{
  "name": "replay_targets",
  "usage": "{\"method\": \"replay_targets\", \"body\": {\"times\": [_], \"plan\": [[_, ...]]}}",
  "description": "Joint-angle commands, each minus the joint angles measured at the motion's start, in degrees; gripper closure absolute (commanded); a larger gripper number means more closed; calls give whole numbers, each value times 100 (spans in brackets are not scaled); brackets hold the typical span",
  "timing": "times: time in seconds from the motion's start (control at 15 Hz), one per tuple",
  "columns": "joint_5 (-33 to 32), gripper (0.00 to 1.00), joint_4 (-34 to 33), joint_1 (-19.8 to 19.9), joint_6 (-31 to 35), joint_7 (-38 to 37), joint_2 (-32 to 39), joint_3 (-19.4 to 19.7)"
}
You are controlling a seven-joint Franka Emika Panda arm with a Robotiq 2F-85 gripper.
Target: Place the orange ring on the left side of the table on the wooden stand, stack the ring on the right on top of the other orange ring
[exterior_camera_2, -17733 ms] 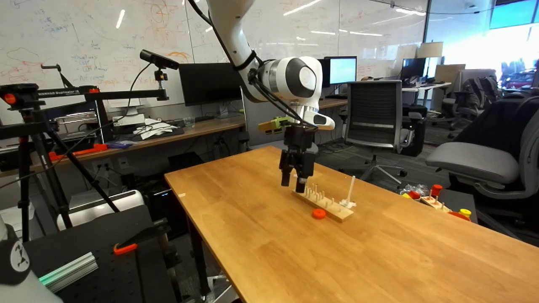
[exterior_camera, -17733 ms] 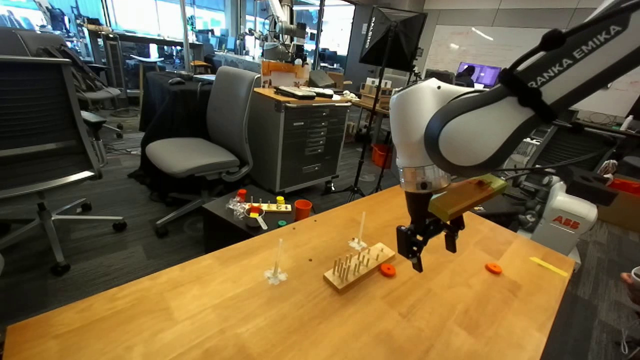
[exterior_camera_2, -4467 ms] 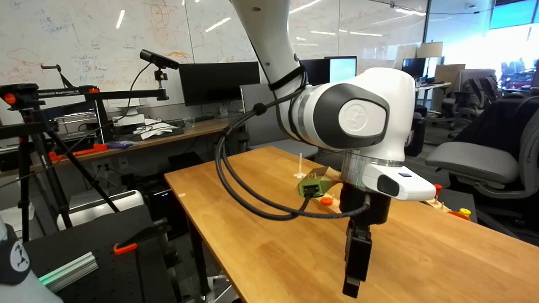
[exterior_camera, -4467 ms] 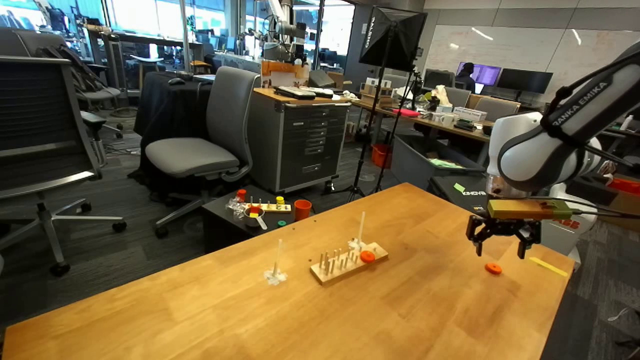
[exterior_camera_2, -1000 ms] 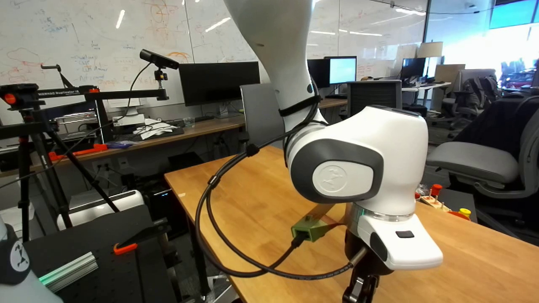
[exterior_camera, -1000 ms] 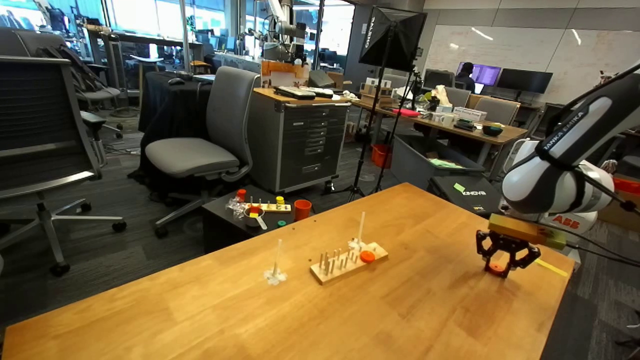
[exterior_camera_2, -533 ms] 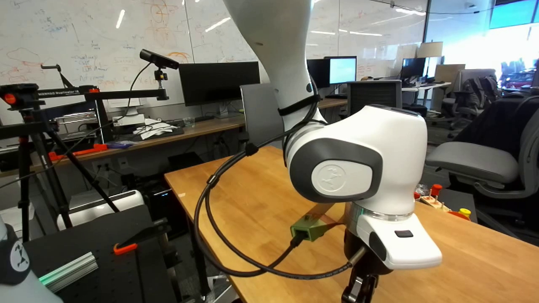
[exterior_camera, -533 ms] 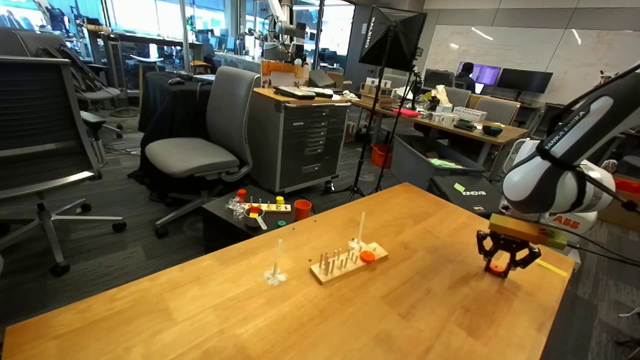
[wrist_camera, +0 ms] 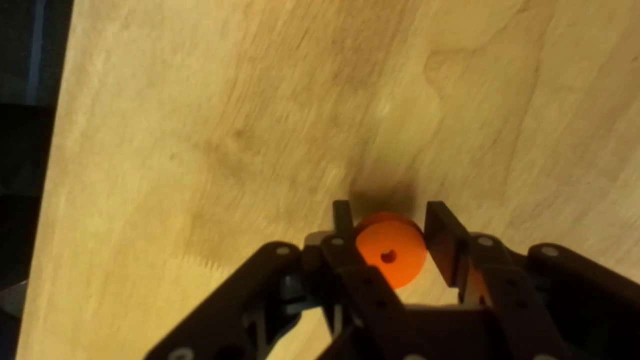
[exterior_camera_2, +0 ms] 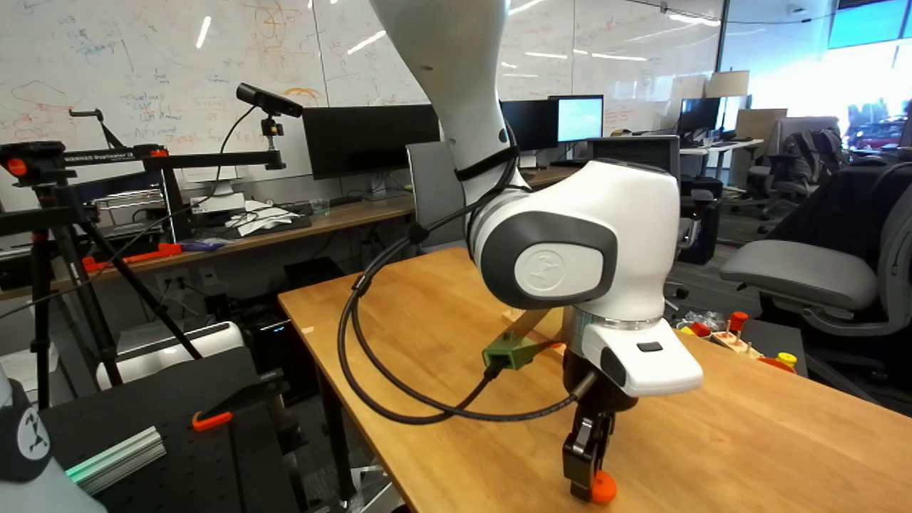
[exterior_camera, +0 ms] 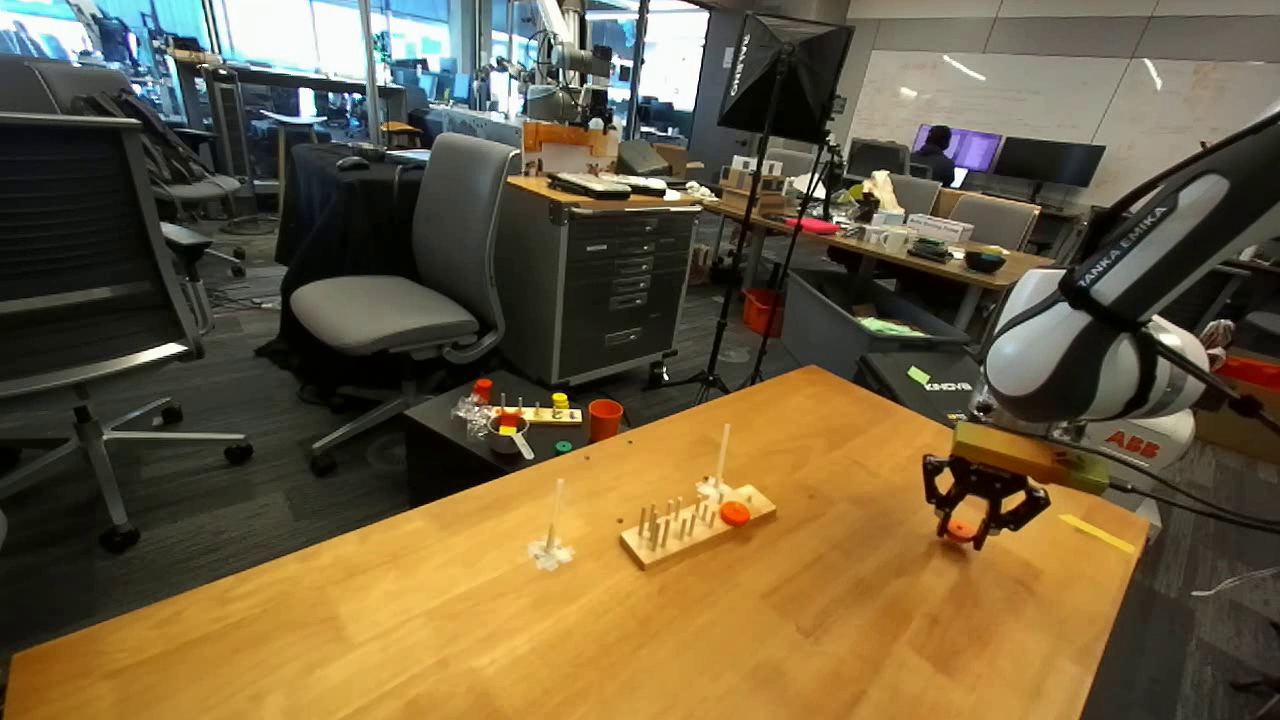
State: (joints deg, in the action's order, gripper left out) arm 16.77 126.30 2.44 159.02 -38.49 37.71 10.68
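Presently, at lower centre in the wrist view, the black two-fingered gripper [wrist_camera: 388, 225] pinches a flat orange ring with a small central hole [wrist_camera: 392, 240]. A matching orange ring [exterior_camera: 735, 513] lies toward the right end of the pale wooden pegged stand [exterior_camera: 690, 543], below centre in an exterior view. Should that ring rest unthreaded, which cannot be told, pressure from above might shove it aside; should the held ring pivot between the fingers [wrist_camera: 445, 242], it could land askew. Spreading fingers might strike the thin whitish upright stick [exterior_camera: 722, 455] just behind the stand.
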Motion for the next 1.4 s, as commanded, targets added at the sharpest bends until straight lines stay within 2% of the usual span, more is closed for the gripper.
{"method": "replay_targets", "body": {"times": [0.0,0.47,1.33], "plan": [[80,84,-60,-210,-53,-20,-211,-156],[55,84,-759,-612,-261,-191,-107,-422],[35,84,-1964,-923,-886,-458,488,-792]]}}
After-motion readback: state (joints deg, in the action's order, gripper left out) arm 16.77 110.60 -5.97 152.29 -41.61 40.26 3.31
